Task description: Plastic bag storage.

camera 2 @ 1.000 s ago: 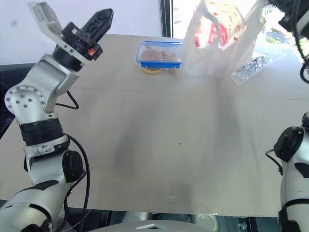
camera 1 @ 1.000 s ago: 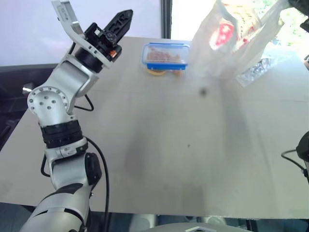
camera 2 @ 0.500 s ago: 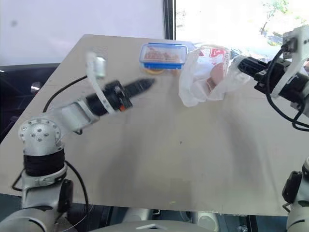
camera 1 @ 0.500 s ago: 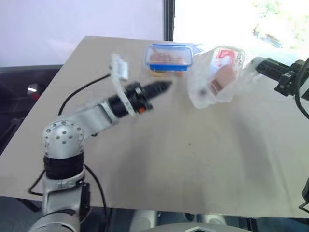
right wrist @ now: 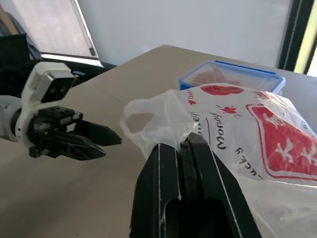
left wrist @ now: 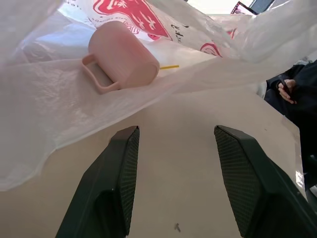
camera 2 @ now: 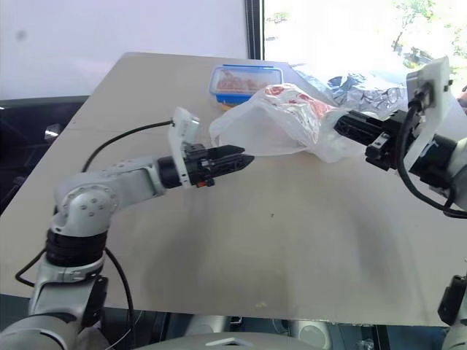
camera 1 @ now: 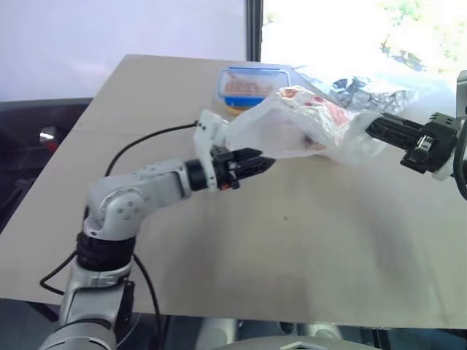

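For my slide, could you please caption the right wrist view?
Right claw pinches the plastic bag while the open left claw approaches.

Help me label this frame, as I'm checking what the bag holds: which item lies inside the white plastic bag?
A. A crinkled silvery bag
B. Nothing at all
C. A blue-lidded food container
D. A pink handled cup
D: in the left wrist view, a pink handled cup lies on its side inside the plastic bag, seen through the bag's open mouth, while the blue-lidded container sits outside on the table.
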Robot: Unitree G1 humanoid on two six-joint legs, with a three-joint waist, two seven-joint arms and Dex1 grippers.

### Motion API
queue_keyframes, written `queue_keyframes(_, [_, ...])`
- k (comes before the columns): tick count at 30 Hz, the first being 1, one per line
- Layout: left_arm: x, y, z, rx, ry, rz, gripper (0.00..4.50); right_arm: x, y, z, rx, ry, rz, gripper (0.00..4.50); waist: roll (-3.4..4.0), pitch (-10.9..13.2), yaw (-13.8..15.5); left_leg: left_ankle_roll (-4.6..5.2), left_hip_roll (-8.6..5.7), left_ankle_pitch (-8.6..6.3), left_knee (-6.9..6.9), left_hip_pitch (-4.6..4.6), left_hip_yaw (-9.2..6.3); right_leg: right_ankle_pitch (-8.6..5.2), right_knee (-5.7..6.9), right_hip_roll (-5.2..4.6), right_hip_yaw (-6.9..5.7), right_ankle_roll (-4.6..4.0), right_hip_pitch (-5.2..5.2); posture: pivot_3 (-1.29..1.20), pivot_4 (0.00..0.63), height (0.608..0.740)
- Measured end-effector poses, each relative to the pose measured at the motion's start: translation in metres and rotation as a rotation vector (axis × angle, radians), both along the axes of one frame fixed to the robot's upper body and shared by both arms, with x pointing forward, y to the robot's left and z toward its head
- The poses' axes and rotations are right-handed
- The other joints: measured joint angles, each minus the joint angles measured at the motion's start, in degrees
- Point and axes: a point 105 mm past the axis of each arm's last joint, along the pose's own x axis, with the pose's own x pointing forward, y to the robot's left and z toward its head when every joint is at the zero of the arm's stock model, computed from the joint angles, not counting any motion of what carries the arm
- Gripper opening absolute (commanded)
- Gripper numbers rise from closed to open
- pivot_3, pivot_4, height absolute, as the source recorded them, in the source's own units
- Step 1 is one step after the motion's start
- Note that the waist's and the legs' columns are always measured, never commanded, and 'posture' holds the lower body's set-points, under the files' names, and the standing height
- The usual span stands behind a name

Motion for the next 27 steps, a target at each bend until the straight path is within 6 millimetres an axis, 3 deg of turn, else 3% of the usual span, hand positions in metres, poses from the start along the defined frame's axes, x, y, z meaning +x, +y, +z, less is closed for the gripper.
queue_keyframes(4, [-0.01,0.029,-0.028,0.046,0.087,0.056,2.47,-0.007,-0.001,-0.02,-0.02,0.076,0.013,0.0,0.0,0.0,0.1,0.01,0.0,-0.01,-0.01,-0.05,0.03,-0.01,-0.05,-0.03,0.02,0.02,-0.02,0.0,0.15,0.74])
queue_keyframes(8, [-0.015,0.044,-0.018,-0.008,0.04,0.089,2.47,-0.041,0.001,-0.047,-0.032,0.202,0.118,0.0,-0.08,-0.04,1.09,0.05,-0.03,-0.03,0.08,-0.2,-0.09,0.0,-0.2,-0.06,-0.05,0.05,0.02,0.0,0.15,0.74])
queue_keyframes(11, [-0.018,0.043,-0.012,-0.024,-0.008,0.079,2.47,-0.046,0.001,-0.06,-0.092,0.229,0.124,0.0,-0.1,-0.07,0.9,0.31,-0.04,-0.18,0.12,-0.04,-0.02,-0.01,-0.22,-0.06,0.01,0.07,0.15,0.0,0.15,0.74])
queue_keyframes(14, [-0.019,0.041,-0.014,-0.038,-0.026,0.091,2.47,-0.048,-0.001,-0.089,-0.155,0.311,0.113,0.0,-0.15,-0.09,0.89,0.33,-0.02,-0.2,0.05,0.42,0.01,-0.15,-0.2,-0.03,0.05,0.25,0.52,0.0,0.15,0.74])
queue_keyframes(16, [-0.018,0.045,-0.016,-0.023,-0.035,0.115,2.47,-0.053,-0.001,-0.098,-0.162,0.337,0.129,0.0,-0.15,-0.09,0.9,0.33,-0.01,-0.2,-0.01,0.63,0.01,-0.19,-0.2,0.0,0.06,0.28,0.67,0.0,0.15,0.74])
queue_keyframes(27, [-0.016,0.051,-0.025,0.016,-0.043,0.142,2.47,-0.068,0.001,-0.109,-0.199,0.337,0.189,0.0,-0.15,-0.09,0.91,0.33,0.01,-0.2,0.0,0.7,0.04,-0.19,-0.22,0.01,0.11,0.28,0.73,0.0,0.15,0.74])
